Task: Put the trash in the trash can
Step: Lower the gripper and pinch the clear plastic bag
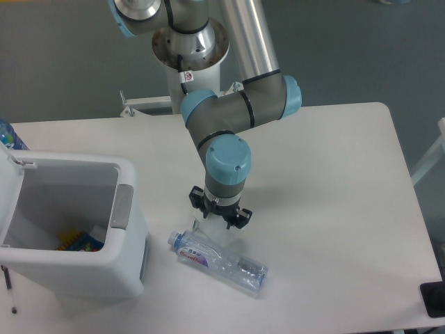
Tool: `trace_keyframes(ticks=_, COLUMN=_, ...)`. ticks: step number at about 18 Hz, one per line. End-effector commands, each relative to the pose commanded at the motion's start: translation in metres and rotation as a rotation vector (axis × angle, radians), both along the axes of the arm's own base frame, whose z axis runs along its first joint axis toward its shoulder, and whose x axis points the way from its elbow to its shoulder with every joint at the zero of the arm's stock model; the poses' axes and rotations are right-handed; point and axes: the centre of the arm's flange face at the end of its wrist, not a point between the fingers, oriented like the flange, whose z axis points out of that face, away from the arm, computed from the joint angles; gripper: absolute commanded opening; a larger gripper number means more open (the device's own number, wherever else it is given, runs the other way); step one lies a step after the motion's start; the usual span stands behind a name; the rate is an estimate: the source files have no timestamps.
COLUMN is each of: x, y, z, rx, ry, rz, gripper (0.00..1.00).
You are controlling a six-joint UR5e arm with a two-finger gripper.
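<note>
The arm hangs low over the middle of the table [334, 209], its blue-capped wrist pointing straight down, and the pincer [220, 214] sits directly above the crumpled wrapper [212, 235]. Most of that wrapper is hidden under the wrist and pincer; only a pale translucent edge peeks out below. From this angle I cannot tell whether the fingers are apart or together, or whether they touch the plastic at all: just two dark tips show on either side of the wrist.

Just in front of the wrapper lies the crushed clear bottle [219, 261], flat on the table, cap end toward the trash can [104, 268], its red-blue label readable only as colour. Bottle and wrapper look to be touching or nearly so; the overlap is hard to make out.

The trash can stands at the left with its lid swung back and cut off by the frame edge. Something colourful lies at its bottom, too small to identify. A darker blue bottle [10, 136] pokes in at the far left, mostly out of view.
</note>
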Motion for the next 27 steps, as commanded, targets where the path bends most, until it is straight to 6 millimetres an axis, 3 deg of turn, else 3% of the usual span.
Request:
trace_keyframes(ticks=2, x=0.000, y=-0.001, z=0.002, rx=0.004, ry=0.003, rz=-0.005, gripper=0.06)
trace_keyframes(ticks=5, x=-0.008, y=-0.006, z=0.006, rx=0.005, ry=0.009, rz=0.004, gripper=0.02)
trace_keyframes(ticks=7, x=-0.017, y=-0.015, z=0.021, rx=0.018, ry=0.024, rz=0.026, gripper=0.02)
trace_keyframes(ticks=11, x=-0.036, y=-0.029, z=0.023, rx=0.021, ry=0.028, rz=0.000, gripper=0.02)
trace_keyframes(ticks=19, x=-0.076, y=-0.052, z=0.052, rx=0.064, ry=0.068, rz=0.023, gripper=0.02)
trace_keyframes(ticks=23, x=-0.098, y=-0.046, z=0.080, rx=0.161, ry=0.071, rz=0.045, gripper=0.02)
trace_keyframes(ticks=27, x=-0.104, y=-0.038, z=0.099, rx=0.239, ry=0.057, rz=0.065, gripper=0.02)
